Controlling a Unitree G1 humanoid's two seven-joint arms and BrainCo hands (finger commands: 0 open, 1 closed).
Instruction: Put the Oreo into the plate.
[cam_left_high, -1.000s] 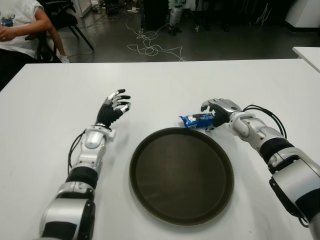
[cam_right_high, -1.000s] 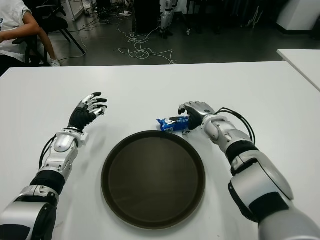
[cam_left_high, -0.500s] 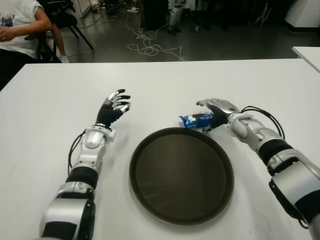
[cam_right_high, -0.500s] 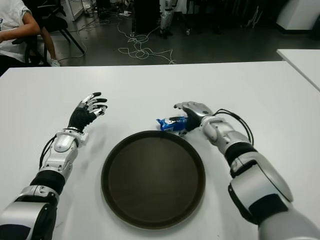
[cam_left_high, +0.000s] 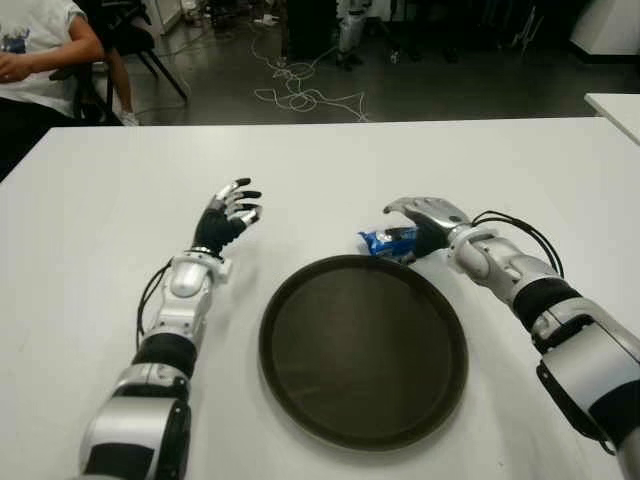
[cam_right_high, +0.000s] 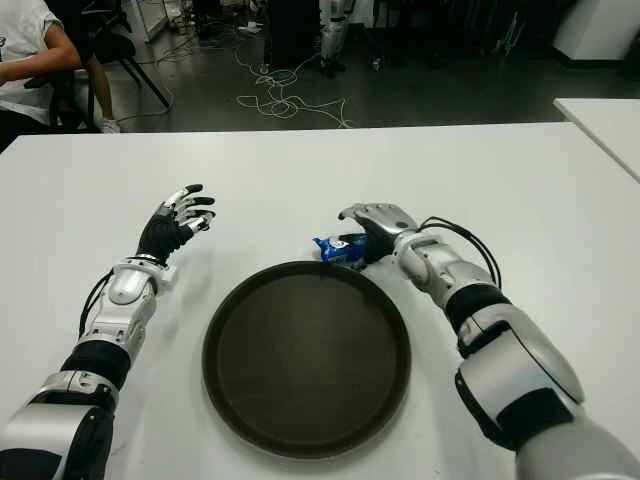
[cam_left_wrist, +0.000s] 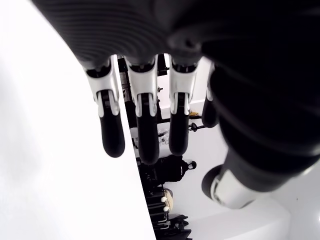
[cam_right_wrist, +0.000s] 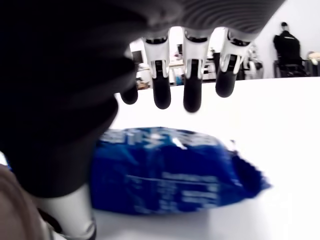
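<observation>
Blue Oreo lies just beyond the plate rim, right hand spread open above it.

The right hand opened up over the last second: its fingers, curled down around the Oreo pack a moment earlier, lifted and stretched out flat above it. The hand also edged a little further over the pack.

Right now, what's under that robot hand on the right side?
A blue Oreo pack lies on the white table under the right hand, whose fingers are spread above it. The palm covers the pack's near end.
</observation>
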